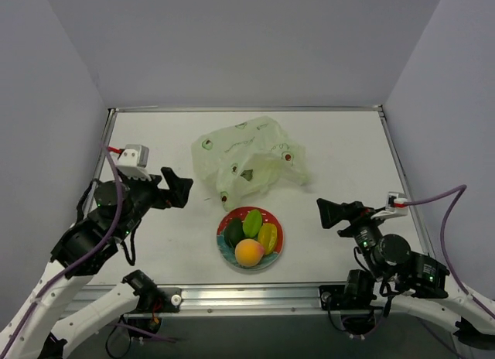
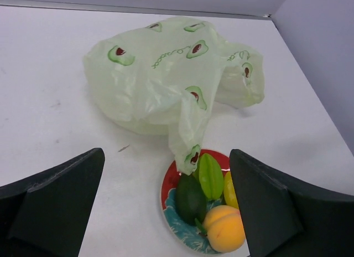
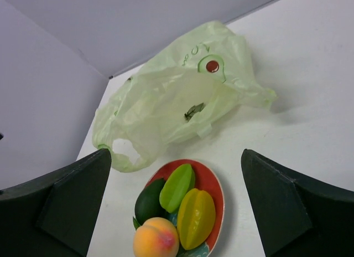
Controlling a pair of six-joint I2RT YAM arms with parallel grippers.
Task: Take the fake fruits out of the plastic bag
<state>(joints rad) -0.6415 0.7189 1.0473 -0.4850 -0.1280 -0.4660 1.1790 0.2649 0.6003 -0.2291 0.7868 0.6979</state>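
Note:
The pale green plastic bag (image 1: 249, 159) lies crumpled at the table's middle back; it also shows in the left wrist view (image 2: 171, 74) and right wrist view (image 3: 177, 96). All the fake fruits lie on the red-and-teal plate (image 1: 224, 251): dark green oval (image 1: 234, 233), light green (image 1: 252, 222), yellow-orange (image 1: 267, 237), round orange (image 1: 248, 252). They also show in the right wrist view: (image 3: 148, 200), (image 3: 177, 187), (image 3: 194, 218), (image 3: 156, 239). My left gripper (image 1: 182, 187) is open and empty, left of the plate. My right gripper (image 1: 331, 213) is open and empty, right of it.
A bag handle loop (image 2: 188, 143) hangs over the plate's far rim (image 2: 167, 182). A small dark scrap (image 3: 193, 110) shows through the bag. The table's metal rail (image 1: 247, 295) runs along the near edge.

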